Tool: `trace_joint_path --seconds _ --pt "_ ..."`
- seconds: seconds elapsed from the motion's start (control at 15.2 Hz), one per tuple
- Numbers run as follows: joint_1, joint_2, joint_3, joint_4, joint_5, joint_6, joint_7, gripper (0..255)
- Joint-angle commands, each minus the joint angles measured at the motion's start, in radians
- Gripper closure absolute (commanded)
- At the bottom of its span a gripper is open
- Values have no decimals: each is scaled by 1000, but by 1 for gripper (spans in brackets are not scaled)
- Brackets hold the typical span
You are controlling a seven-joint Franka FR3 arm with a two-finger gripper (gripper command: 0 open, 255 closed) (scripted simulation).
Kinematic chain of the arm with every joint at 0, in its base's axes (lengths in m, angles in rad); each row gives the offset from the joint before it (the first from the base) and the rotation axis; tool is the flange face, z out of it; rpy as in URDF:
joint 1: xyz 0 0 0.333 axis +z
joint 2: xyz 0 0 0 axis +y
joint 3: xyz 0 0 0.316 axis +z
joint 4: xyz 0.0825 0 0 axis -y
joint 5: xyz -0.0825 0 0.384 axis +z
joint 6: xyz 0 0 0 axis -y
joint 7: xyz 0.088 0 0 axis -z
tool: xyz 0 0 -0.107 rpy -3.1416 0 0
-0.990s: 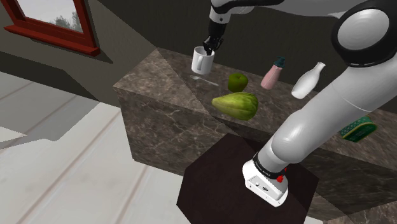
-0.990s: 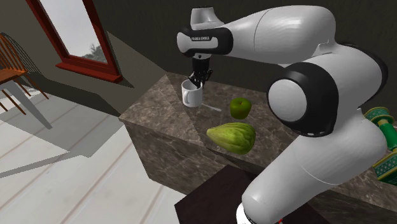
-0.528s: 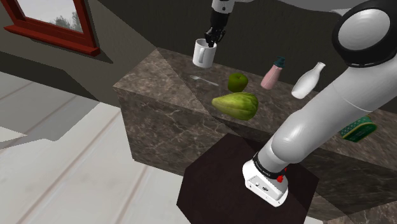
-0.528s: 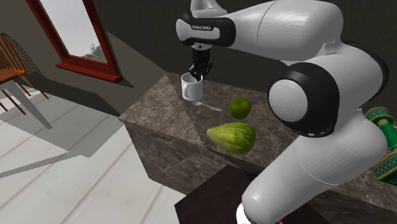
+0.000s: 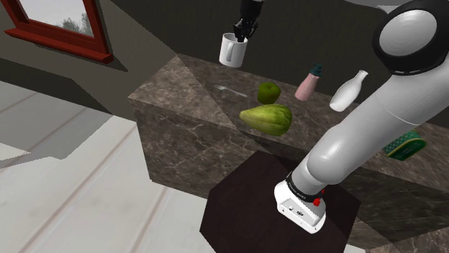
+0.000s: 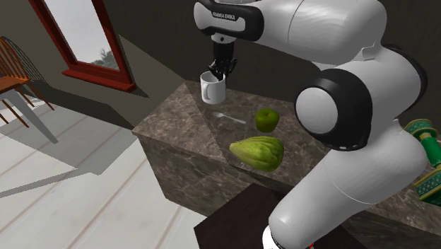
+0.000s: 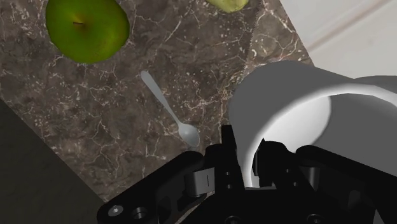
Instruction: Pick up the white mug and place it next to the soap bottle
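The white mug (image 5: 232,50) hangs in the air above the far left corner of the dark marble counter (image 5: 187,100). My black gripper (image 5: 242,32) is shut on its rim from above, one finger inside and one outside. The second exterior view shows the mug (image 6: 211,88) clear of the counter top under the gripper (image 6: 220,71). In the wrist view the mug (image 7: 286,102) is clasped at its rim by the gripper (image 7: 249,159). The pink soap bottle (image 5: 308,83) with a dark cap stands further toward the shoulder view's right.
A green apple (image 5: 268,92), a large green squash (image 5: 267,118) and a spoon (image 7: 168,111) lie on the counter. A white bottle (image 5: 347,91) stands beside the soap bottle. A green tin (image 5: 403,145) sits at the far right. A red-framed window (image 5: 57,29) is in the wall at left.
The gripper has risen with the mug in its grasp. The mug has lifted off the counter and now hangs well above it.
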Motion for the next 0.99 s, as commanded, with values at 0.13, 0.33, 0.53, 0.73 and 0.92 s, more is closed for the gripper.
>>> trace_joint_path --seconds 0.13,0.33,0.53,0.73,0.92 --pt "1 6 0 61 1 -55 0 255" --pt "1 16 0 114 3 -98 -1 255" --pt "-7 -2 -9 115 -1 -117 -18 255" --pt "-32 -71 -38 44 -19 -113 -68 255" --pt "-57 -133 -68 -15 -39 -113 -121 255"
